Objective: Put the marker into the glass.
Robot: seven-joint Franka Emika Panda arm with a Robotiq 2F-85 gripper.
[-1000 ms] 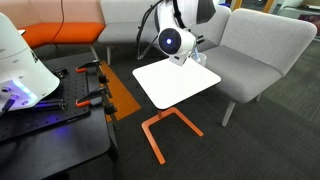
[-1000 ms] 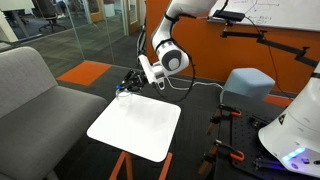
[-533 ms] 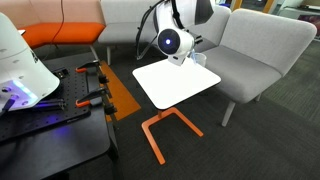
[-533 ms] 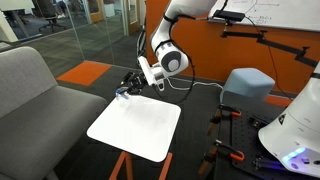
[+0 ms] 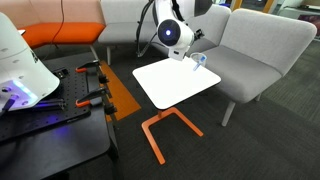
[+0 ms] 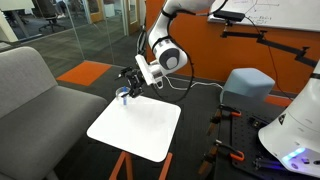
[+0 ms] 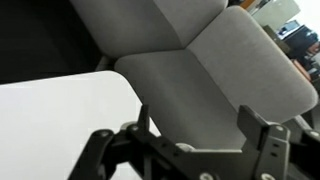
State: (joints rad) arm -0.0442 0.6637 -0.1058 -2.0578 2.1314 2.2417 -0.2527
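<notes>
In an exterior view, the gripper (image 5: 194, 45) is hovering over the glass (image 5: 201, 63) at the table's (image 5: 170, 85) far corner, and the marker (image 5: 198, 58) is standing inside the glass. In the other exterior view it is hanging over the same corner. In the wrist view, its fingers (image 7: 141, 124) are spreading wide, empty.

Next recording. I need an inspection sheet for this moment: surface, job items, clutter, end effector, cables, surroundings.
Surface: white tabletop on orange legs; it holds only the glass.
Job's things: the clear glass stands upright at a table corner next to the grey armchairs. The blue marker appears to sit inside it, but it is too small to be certain.
Clutter: nothing seen.
Grippers: the end effector hovers just above the glass; the wrist view shows it open and holding nothing.
Cables: a black cable runs off the arm, away from the tabletop.
Surroundings: grey armchairs, orange bench, black workbench with clamps.
</notes>
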